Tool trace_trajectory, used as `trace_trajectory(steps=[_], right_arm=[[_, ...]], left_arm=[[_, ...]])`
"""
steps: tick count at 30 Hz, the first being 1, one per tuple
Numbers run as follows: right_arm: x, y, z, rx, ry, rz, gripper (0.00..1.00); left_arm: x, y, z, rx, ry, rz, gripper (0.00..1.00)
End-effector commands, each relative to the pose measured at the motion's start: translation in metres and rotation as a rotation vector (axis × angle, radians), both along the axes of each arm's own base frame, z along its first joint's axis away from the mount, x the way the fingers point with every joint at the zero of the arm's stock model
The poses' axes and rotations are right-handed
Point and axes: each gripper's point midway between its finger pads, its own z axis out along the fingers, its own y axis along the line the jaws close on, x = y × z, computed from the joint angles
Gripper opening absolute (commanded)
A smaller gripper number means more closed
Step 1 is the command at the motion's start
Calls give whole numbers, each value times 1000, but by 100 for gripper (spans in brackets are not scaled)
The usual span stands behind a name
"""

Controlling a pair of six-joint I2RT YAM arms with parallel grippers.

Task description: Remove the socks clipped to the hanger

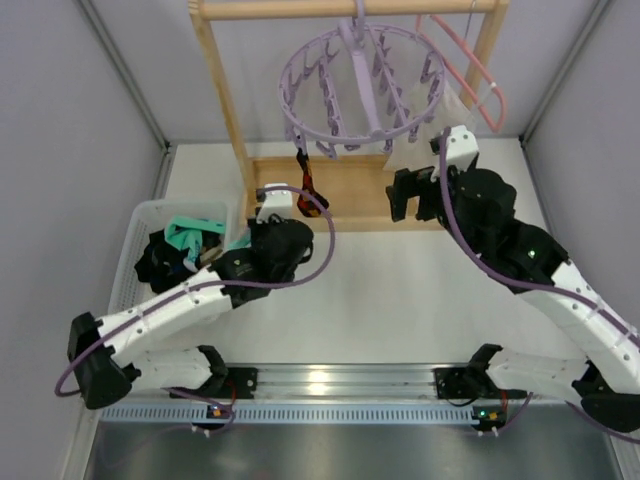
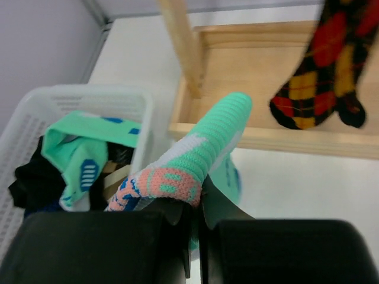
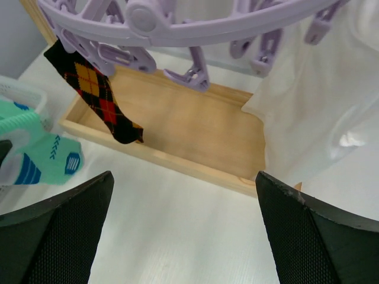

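One argyle sock clipped to the hanger at its left rim; left claw, below-left of the hanger, clamped on a teal sock; right claw under the hanger, jaws wide apart, gripping nothing.

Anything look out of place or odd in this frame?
Nothing damaged or spilled. One argyle sock remains clipped to the lavender hanger, and the left gripper is shut on a teal sock beside the basket.
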Motion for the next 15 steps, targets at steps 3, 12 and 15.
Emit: trace_trajectory(steps=[3,12,15], right_arm=[[-10,-29,18,127,-71,-74,99],[-12,-40,4,123,-60,-91,100],[-14,-40,0,124,-55,-81,100]], left_arm=[[2,80,28,-126,9,172,0],[43,160,76,-298,30,322,0],[51,203,92,-323,15,404,0]])
